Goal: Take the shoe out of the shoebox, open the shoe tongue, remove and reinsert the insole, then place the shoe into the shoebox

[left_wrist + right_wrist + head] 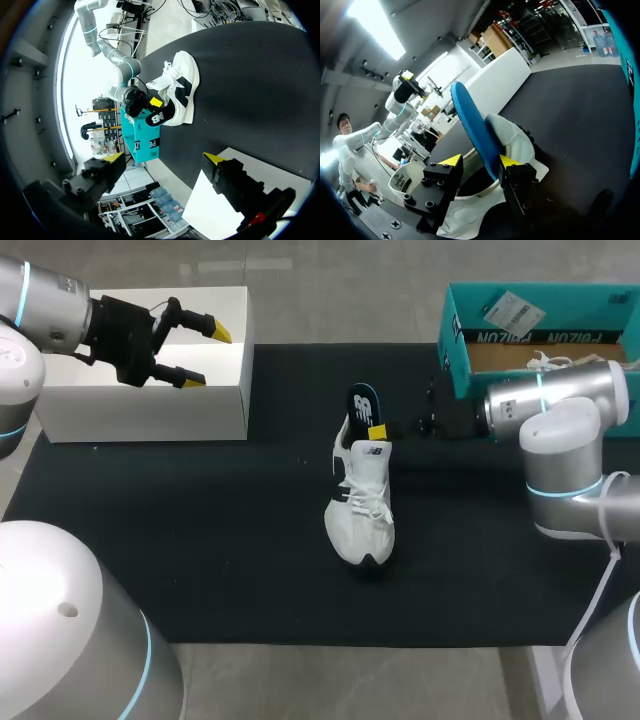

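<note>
white sneaker (pixel 362 505) with black side stripes is sitting upright on its sole pretty much dead centre of the head view, toe toward the bottom edge, with the dark blue insole (pixel 364 405) sticking up out of its heel opening, and the open teal shoebox (pixel 455 345) is off in the upper right corner

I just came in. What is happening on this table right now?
The white shoe lies on the black mat, out of the teal shoebox. Its blue insole stands up from the heel opening, between the jaws of the right gripper. A gap shows on one side, so it does not look clamped. The left gripper hangs open over the white box, touching nothing.
</note>
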You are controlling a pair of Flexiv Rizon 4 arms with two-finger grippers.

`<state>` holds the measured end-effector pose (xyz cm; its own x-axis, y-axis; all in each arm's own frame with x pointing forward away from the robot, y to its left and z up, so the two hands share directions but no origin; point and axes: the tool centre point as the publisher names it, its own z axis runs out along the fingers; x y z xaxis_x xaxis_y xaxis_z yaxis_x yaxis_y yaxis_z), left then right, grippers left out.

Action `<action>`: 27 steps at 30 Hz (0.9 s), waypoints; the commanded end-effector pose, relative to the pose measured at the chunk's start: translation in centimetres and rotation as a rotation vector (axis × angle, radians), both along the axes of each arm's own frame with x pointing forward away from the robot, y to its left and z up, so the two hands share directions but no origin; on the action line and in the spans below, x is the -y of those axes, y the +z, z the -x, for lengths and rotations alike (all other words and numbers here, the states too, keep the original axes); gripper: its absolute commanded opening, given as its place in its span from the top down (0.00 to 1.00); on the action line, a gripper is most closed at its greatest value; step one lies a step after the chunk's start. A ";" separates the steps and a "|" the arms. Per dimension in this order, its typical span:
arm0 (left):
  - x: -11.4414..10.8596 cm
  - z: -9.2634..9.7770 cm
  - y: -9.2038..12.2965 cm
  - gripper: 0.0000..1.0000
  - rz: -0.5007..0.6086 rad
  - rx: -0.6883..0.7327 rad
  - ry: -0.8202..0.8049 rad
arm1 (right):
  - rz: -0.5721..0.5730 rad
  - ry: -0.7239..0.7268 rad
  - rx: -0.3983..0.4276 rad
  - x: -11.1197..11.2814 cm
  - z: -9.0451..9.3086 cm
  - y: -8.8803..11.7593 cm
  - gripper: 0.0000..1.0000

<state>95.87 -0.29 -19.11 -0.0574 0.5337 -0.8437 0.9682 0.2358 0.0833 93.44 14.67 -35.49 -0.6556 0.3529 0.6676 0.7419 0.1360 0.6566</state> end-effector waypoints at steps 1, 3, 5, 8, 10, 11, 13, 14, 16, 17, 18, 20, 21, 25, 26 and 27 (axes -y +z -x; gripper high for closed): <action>0.0 0.0 0.0 0.00 -0.004 0.000 0.000 | -0.006 -0.014 -0.007 -0.5 0.5 -0.8 0.56; 0.0 0.0 0.0 0.00 -0.004 0.000 0.000 | 0.000 -0.022 -0.016 -0.6 0.6 -1.0 0.71; 0.0 0.0 0.0 0.00 -0.004 0.000 0.000 | 0.005 -0.031 -0.003 -0.5 0.5 -0.7 1.00; 0.0 0.0 0.0 0.00 -0.004 0.000 0.000 | 0.018 -0.047 0.011 -0.1 0.1 0.1 1.00; 0.0 0.0 0.0 0.00 -0.004 0.000 0.000 | 0.018 -0.057 0.025 0.2 -0.2 0.9 1.00; 0.0 0.0 0.0 0.00 -0.004 0.000 0.000 | 0.018 -0.060 0.031 0.3 -0.4 1.3 1.00; 0.0 0.0 0.0 0.00 -0.004 0.000 0.000 | 0.014 -0.062 0.043 0.5 -0.8 2.0 1.00; 0.0 0.0 0.0 0.00 -0.004 0.000 0.000 | 0.010 -0.063 0.050 0.6 -1.0 2.2 1.00; 0.0 0.0 0.0 0.00 -0.004 0.000 0.000 | 0.005 -0.065 0.062 0.7 -1.3 2.5 1.00; 0.0 0.0 0.0 0.00 -0.004 0.000 0.000 | 0.001 -0.067 0.064 0.8 -1.4 2.6 1.00; 0.0 0.0 0.0 0.00 -0.004 0.000 0.000 | -0.001 -0.068 0.066 0.8 -1.5 2.6 1.00; 0.0 0.0 0.0 0.00 -0.004 0.000 0.000 | -0.022 -0.070 0.060 0.9 -1.7 2.3 1.00; 0.0 0.0 0.0 0.00 -0.004 0.000 0.000 | -0.024 -0.070 0.059 0.8 -1.8 2.2 1.00; 0.0 0.0 0.0 0.00 -0.004 0.000 0.000 | -0.034 -0.068 0.053 0.5 -1.6 1.7 0.80; 0.0 0.0 0.0 0.00 -0.004 0.000 0.000 | -0.036 -0.067 0.050 0.5 -1.5 1.6 0.80; 0.0 0.0 0.0 0.00 -0.004 0.000 0.000 | -0.039 -0.069 0.047 0.4 -1.4 1.5 0.79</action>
<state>95.87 -0.29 -19.11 -0.0574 0.5336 -0.8438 0.9682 0.2358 0.0833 94.84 13.96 -33.51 -0.6622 0.3743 0.6492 0.7171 0.0651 0.6939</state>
